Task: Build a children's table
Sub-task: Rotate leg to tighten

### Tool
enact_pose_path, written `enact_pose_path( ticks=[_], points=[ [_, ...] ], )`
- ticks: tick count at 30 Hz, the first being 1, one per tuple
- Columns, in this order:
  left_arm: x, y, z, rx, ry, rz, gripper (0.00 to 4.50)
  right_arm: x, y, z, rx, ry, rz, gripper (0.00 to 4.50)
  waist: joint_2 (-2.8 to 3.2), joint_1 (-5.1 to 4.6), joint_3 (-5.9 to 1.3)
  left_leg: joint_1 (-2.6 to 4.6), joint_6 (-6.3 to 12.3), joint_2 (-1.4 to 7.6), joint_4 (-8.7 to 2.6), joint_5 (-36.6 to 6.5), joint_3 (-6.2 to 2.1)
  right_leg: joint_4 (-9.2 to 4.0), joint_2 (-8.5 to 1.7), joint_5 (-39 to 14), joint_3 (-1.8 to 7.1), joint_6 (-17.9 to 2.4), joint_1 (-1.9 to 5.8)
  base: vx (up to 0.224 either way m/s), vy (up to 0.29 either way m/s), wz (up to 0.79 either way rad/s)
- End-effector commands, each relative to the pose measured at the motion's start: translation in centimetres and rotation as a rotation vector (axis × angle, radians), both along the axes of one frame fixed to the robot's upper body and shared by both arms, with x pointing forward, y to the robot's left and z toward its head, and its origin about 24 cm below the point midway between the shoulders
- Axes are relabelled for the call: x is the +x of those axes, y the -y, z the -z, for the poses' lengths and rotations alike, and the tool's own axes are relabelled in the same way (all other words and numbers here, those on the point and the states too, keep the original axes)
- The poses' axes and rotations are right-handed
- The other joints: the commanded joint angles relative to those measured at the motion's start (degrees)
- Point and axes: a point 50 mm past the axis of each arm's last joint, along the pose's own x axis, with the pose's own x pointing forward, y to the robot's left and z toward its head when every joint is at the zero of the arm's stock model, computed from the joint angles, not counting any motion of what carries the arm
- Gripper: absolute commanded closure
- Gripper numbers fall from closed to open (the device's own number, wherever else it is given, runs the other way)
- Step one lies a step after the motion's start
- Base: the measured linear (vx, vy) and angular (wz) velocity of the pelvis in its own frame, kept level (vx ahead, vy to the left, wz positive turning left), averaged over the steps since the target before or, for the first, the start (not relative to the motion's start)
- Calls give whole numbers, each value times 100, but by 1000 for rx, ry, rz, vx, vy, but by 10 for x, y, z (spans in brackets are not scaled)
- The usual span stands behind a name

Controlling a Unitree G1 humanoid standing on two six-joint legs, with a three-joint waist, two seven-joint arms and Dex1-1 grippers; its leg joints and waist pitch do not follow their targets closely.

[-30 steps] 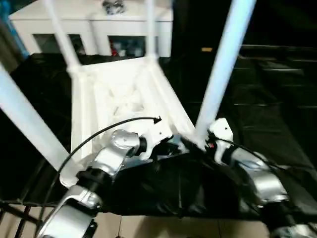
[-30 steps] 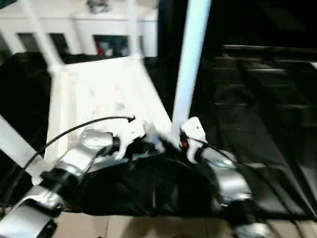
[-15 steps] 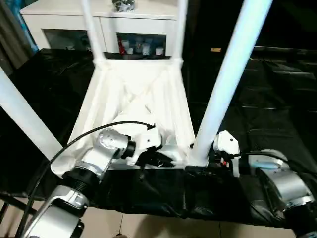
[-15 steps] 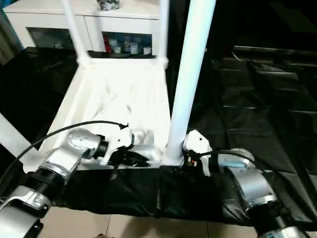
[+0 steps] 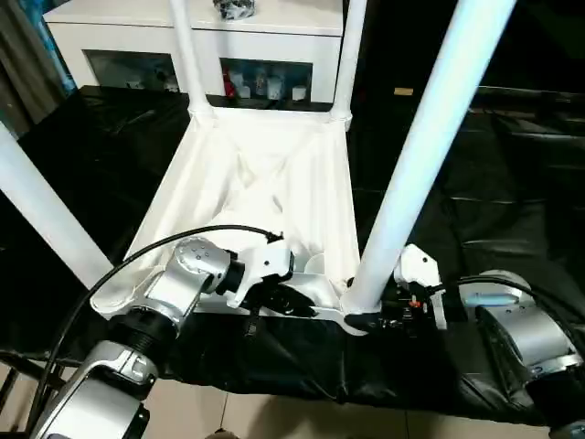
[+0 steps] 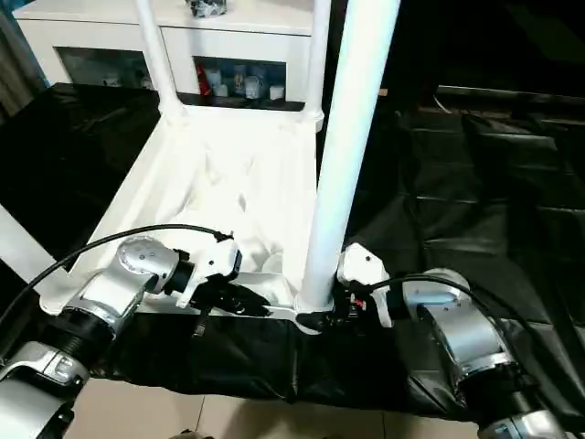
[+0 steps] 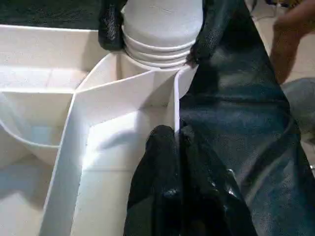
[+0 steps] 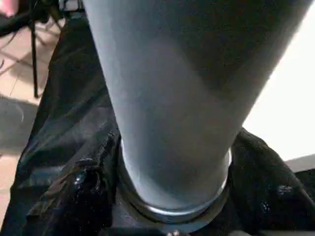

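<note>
— Black fingers of the left gripper (image 7: 174, 147) are pinched together on the thin near rim (image 7: 176, 105) of the table (image 5: 265, 183), one finger (image 7: 156, 167) inside the rim wall, the other outside it. Do you read it the same?

— Yes, clamped on that rim, close to the near right corner socket (image 7: 147, 78). From the head view the left gripper (image 5: 285, 300) reaches in from the left along the table's near edge.

— And the right gripper (image 5: 388, 315)?

— It sits at the foot of the near right leg (image 5: 420, 146), where the leg enters the socket. Its fingers (image 8: 83, 191) stand on either side of the ringed base of the leg (the wrist camera looks down the tube towards its base). Whether they press on the leg or stand just off it, I cannot tell.

— Where does the table lie?

— Upside down on a black sheet (image 5: 494, 210), ribbed underside up, with legs rising from its corners: the far left leg (image 5: 187, 55), the far right leg (image 5: 352, 50), a near left leg (image 5: 41, 215) slanting up out of the picture, and the near right one.

— Beyond it?

— White cabinet (image 5: 137, 37) with glass doors behind the far end, small items on its shelf. Past the sheet's near edge is a pale tiled floor (image 5: 274, 416).
</note>
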Motion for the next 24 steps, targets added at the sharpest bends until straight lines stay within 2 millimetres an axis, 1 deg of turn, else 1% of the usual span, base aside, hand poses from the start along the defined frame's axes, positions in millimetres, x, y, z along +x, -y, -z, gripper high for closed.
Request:
enact_pose_path(
  ticks=[1, 2, 3, 4, 5, 6, 7, 8, 9, 10, 11, 12, 13, 14, 15, 16, 17, 18, 20, 21, 22, 24],
  points=[
    [0, 11, 9, 3, -28, -73, 450, -1, -14, 6, 63, -18, 66, 176, -104, -14, -239, 14, 460, 184, -396, -1306, 14, -362, -239, -1522, 155, -1314, 251, 0, 0, 0],
    [1, 14, 10, 4, -25, -91, 450, 0, -16, 8, 70, -13, 103, 176, -106, -28, -233, 35, 365, 179, -410, -1494, 1, -398, -249, -1871, 153, -1219, 239, 0, 0, 0],
    [2, 18, 12, 7, -22, -121, 450, 3, -19, 11, 80, -5, 172, 176, -104, -55, -228, 20, 271, 170, -427, -1581, -12, -424, -253, -2103, 158, -1116, 245, 0, 0, 0],
    [2, 26, 15, 11, -17, -161, 450, 8, -23, 16, 91, 0, 279, 176, -102, -80, -225, 26, 191, 168, -436, -1654, -18, -444, -252, -2271, 160, -1033, 225, 0, 0, 0],
    [2, 26, 15, 11, -17, -161, 450, 8, -23, 16, 91, 0, 279, 176, -106, -93, -219, 31, 153, 162, -438, -1716, -20, -454, -248, -2360, 157, -1005, 211, 0, 0, 0],
    [2, 33, 17, 12, -16, -193, 450, 12, -26, 20, 101, -6, 368, 176, -94, -130, -215, 31, 111, 148, -446, -1856, -31, -482, -249, -2581, 149, -930, 209, 0, 0, 0],
    [1, 37, 18, 12, -19, -209, 450, 14, -28, 23, 105, -11, 410, 176, -75, -143, -211, 31, 100, 139, -450, -1918, -43, -497, -250, -2697, 141, -884, 209, 0, 0, 0],
    [1, 44, 21, 10, -20, -243, 450, 18, -34, 27, 108, -13, 483, 177, -64, -170, -201, 47, 81, 134, -454, -2042, -49, -531, -248, -2908, 139, -807, 183, 0, 0, 0],
    [0, 51, 24, 8, -24, -271, 450, 22, -40, 32, 112, -18, 553, 177, -47, -209, -174, 56, 26, 124, -457, -2210, -60, -561, -249, -3191, 127, -733, 147, 0, 0, 0],
    [0, 53, 25, 8, -25, -278, 450, 23, -43, 32, 113, -17, 571, 177, -66, -241, -166, 50, -3, 108, -457, -2313, -70, -579, -240, -3388, 109, -662, 151, 0, 0, 0],
    [-1, 57, 27, 9, -26, -294, 450, 25, -47, 34, 113, -16, 607, 177, -80, -255, -167, 48, -15, 91, -460, -2368, -93, -601, -244, -3590, 85, -565, 169, 0, 0, 0],
    [-2, 64, 30, 12, -22, -314, 450, 30, -57, 35, 112, -8, 676, 177, -52, -289, -161, 55, -57, 80, -466, -2532, -130, -664, -256, -3944, 67, -352, 149, 0, 0, 0],
    [-2, 67, 31, 15, -17, -317, 450, 32, -65, 33, 121, 9, 694, 177, -49, -304, -160, 72, -67, 75, -460, -2600, -138, -680, -260, -4033, 60, -317, 125, 0, 0, 0],
    [-3, 68, 31, 16, -13, -319, 450, 33, -68, 32, 126, 18, 701, 177, -43, -347, -156, 100, -74, 60, -456, -2755, -158, -721, -250, -4201, 27, -244, 106, 0, 0, 0],
    [-3, 72, 31, 15, -8, -318, 450, 35, -80, 26, 166, 34, 705, 177, -34, -373, -176, 103, -46, 67, -465, -2776, -168, -728, -253, -4080, 31, -244, 117, 0, 0, 0],
    [-3, 72, 31, 15, -8, -318, 450, 35, -80, 26, 166, 34, 705, 177, -22, -378, -183, 102, -28, 77, -479, -2780, -170, -722, -250, -3957, 32, -276, 123, 0, 0, 0],
    [-4, 74, 30, 6, -11, -311, 450, 33, -85, 22, 161, 78, 650, 121, -17, -389, -196, 90, 11, 87, -505, -2777, -165, -708, -232, -3684, 26, -348, 143, 0, 0, 0],
    [-4, 74, 30, 5, -12, -310, 450, 33, -85, 22, 163, 81, 649, 107, -11, -387, -192, 85, 24, 97, -518, -2797, -168, -700, -228, -3580, 26, -382, 146, 0, 0, 0],
    [-4, 70, 29, 4, -10, -303, 450, 32, -78, 18, 212, 78, 643, 107, -17, -388, -194, 86, 64, 107, -525, -2815, -143, -673, -215, -3243, 57, -524, 134, 0, 0, 0],
    [-4, 70, 29, 4, -10, -303, 450, 32, -78, 18, 212, 78, 643, 91, -17, -388, -194, 86, 64, 107, -525, -2815, -143, -673, -215, -3243, 57, -524, 134, 0, 0, 0],
    [-4, 68, 28, 2, -7, -299, 450, 32, -74, 17, 211, 85, 624, 63, -22, -357, -213, 87, 117, 115, -522, -2711, -125, -643, -227, -3031, 95, -629, 141, 0, 0, 0],
    [-3, 64, 26, -16, -5, -281, 450, 28, -65, 16, 199, 83, 551, 63, -25, -336, -230, 56, 212, 125, -516, -2511, -93, -601, -214, -2613, 121, -763, 189, 0, 0, 0]
  ],
)
